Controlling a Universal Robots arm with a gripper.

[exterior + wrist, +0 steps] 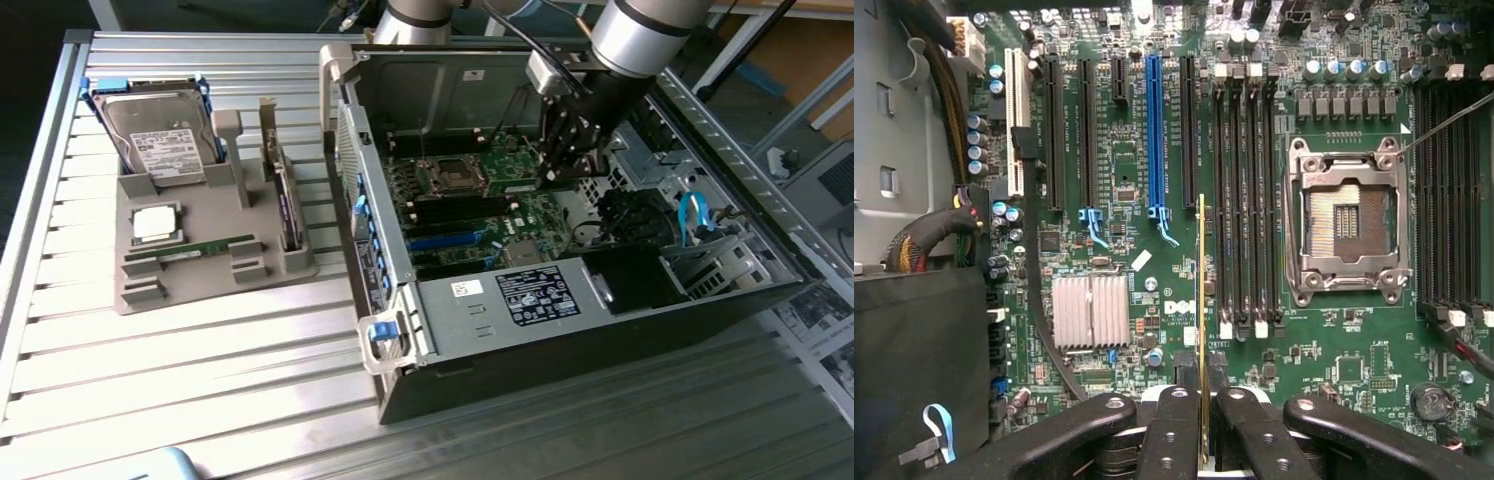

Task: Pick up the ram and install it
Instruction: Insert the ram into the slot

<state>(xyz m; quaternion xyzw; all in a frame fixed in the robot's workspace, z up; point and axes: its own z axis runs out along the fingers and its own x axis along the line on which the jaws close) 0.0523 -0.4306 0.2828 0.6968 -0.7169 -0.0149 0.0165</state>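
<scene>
The ram (1201,300) is picked up: the fingers (1172,432) grip it tight inside the computer (414,80), just beside the empty black slots (1244,200), not pushed in yet.

- You're seeing a smooth, silver-grey cylindrical arm link (650,30) with a soft metallic sheen.
- Thin black cables (527,25) run alongside it.
- There's a small pale grey box (549,70) mounted at the wrist.
- Now your matte black gripper (563,172): chunky black fingers (1172,440) dotted with small round holes, round silver screw heads (1116,403) on the outer links.
</scene>
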